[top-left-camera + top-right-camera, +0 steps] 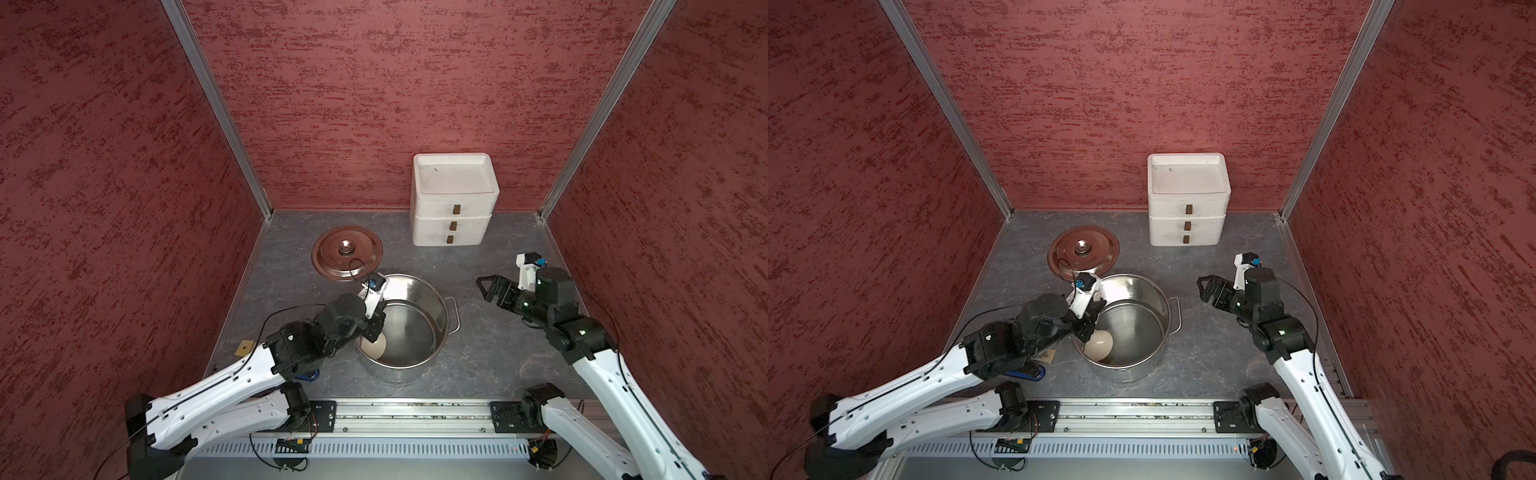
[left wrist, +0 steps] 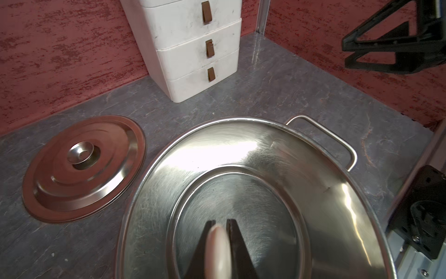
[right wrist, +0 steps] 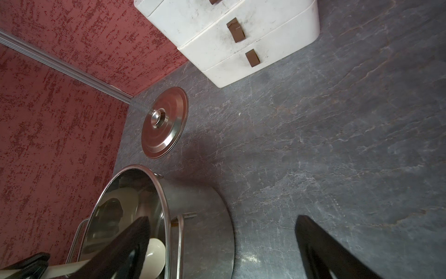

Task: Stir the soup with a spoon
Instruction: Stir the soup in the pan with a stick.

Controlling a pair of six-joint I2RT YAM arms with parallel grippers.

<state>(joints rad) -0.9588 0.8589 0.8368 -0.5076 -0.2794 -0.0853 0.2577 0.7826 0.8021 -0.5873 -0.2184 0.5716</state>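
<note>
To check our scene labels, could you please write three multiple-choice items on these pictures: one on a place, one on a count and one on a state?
1. Where is the lid?
A. On the pot.
B. Inside the pot.
C. On the table beside the pot.

2. How many drawers has the white drawer unit?
A. Two.
B. Three.
C. Four.

3. The left end effector is:
A. shut on the spoon.
B. open and empty.
C. shut on the pot's rim.

Answers:
1. C, the lid lies flat on the table.
2. B, three brown pulls show, one per drawer.
3. A, the left wrist view shows it clamping the cream spoon.
</note>
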